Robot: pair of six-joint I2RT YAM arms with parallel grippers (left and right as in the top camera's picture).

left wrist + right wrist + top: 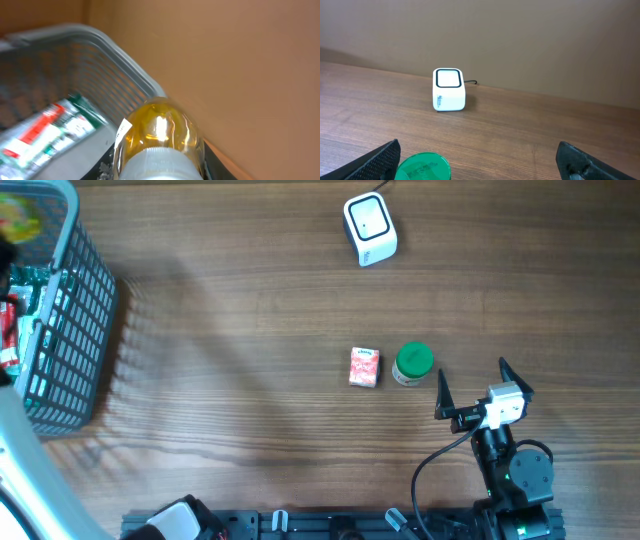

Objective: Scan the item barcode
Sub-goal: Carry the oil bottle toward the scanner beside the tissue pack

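Wooden table [250, 330] overhead; bottle [160, 130] wrist-side

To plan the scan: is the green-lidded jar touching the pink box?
No, bare table shows between the jar and the pink box.

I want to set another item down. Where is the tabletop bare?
The wooden table is bare between the grey mesh basket and the small pink carton, and from that carton up to the white cube scanner. Crowded: carton, green-lidded jar and open right hand.

A grey basket [75, 330] at the table's [250, 310] edge holds perhaps a packet [45, 132].
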